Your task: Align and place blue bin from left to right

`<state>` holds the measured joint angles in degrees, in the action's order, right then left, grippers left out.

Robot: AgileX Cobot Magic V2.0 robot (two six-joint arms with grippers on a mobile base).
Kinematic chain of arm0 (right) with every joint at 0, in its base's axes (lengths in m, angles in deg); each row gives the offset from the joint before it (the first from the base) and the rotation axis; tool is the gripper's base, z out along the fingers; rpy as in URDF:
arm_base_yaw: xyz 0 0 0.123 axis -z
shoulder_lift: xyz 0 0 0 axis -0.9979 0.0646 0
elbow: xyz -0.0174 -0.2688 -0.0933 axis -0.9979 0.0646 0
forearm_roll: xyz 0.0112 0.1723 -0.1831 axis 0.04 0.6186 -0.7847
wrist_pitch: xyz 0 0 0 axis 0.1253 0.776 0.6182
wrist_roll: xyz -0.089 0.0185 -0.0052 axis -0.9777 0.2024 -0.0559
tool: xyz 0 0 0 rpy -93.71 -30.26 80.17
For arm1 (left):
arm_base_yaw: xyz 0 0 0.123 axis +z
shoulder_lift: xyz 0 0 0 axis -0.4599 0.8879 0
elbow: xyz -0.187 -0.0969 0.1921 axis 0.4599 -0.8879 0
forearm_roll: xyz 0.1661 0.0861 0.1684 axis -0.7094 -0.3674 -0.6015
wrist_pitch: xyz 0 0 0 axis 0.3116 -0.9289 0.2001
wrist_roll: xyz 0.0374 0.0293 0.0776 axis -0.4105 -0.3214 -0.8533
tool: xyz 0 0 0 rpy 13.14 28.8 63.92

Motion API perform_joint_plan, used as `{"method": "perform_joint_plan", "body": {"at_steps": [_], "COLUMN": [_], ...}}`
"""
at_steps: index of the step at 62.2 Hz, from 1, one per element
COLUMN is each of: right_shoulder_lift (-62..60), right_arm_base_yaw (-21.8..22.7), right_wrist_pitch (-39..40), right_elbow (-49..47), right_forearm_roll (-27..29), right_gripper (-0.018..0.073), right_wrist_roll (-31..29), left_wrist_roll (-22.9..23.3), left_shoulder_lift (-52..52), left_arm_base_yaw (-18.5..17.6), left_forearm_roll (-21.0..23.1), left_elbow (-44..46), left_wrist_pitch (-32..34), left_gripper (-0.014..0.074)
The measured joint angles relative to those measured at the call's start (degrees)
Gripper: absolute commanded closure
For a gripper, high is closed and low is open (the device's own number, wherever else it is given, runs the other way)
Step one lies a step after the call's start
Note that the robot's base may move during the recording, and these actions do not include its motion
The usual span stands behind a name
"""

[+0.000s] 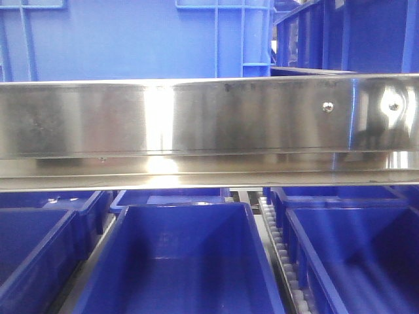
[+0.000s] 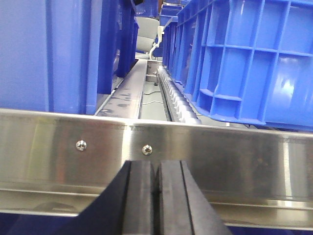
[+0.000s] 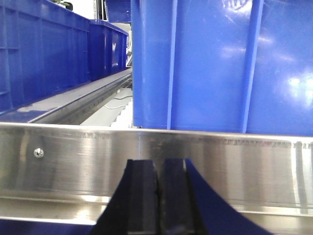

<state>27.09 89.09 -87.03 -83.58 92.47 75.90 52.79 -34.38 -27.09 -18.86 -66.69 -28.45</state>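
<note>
The left gripper (image 2: 156, 171) is sitting clenched on nothing, just behind a rail (image 2: 230, 156). Past the rail a ribbed bin (image 2: 244, 58) is standing ahead-right and a plain bin (image 2: 44, 54) ahead-left, rollers (image 2: 177, 98) running between them. The right gripper (image 3: 160, 169) is likewise sitting clamped empty behind the rail, with a glossy bin (image 3: 215, 63) standing straight ahead of it.

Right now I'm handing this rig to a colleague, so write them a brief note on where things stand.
Left gripper: fingers shut, empty, facing the steel rail.
Right gripper: the same.
Blue bins sit behind the rail, with a roller track between two of them; lower bins sit beneath.
Done: cannot tell.
Left: no bin is held, so aligning left to right likely remains.
</note>
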Motion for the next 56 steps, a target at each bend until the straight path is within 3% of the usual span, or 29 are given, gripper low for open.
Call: {"method": "perform_joint_plan", "body": {"at_steps": [18, 34, 41, 47, 52, 56], "right_shoulder_lift": [0.0, 1.6, 7.0, 10.1, 10.8, 11.7], "right_arm_base_yaw": [0.0, 0.0, 0.0, 0.0, 0.0, 0.0], "right_wrist_pitch": [4.5, 0.8, -0.2, -1.7, -2.4, -3.3], "right_elbow": [-0.6, -10.6, -15.9, -20.2, -23.2, -25.4], "right_forearm_roll": [0.1, 0.1, 0.1, 0.1, 0.1, 0.1], "right_gripper": [0.0715, 0.0715, 0.0701, 0.059, 0.0392, 0.0226], "right_wrist_roll": [0.0, 0.0, 0.0, 0.0, 0.0, 0.0], "left_wrist_roll": [0.0, 0.0, 0.1, 0.1, 0.1, 0.1], "left_shoulder_lift": [0.0, 0.0, 0.0, 0.0, 0.0, -0.1], "left_arm_base_yaw": [0.0, 0.0, 0.0, 0.0, 0.0, 0.0], "left_forearm_roll": [1.1, 1.5, 2.3, 2.6, 2.5, 1.6], "left_elbow": [0.0, 0.0, 0.0, 0.6, 4.3, 8.8], "left_wrist_pitch": [3.8, 8.1, 13.1, 14.9, 10.9, 6.2], "left_gripper": [0.0707, 0.0707, 0.0707, 0.0701, 0.0636, 0.0524]}}
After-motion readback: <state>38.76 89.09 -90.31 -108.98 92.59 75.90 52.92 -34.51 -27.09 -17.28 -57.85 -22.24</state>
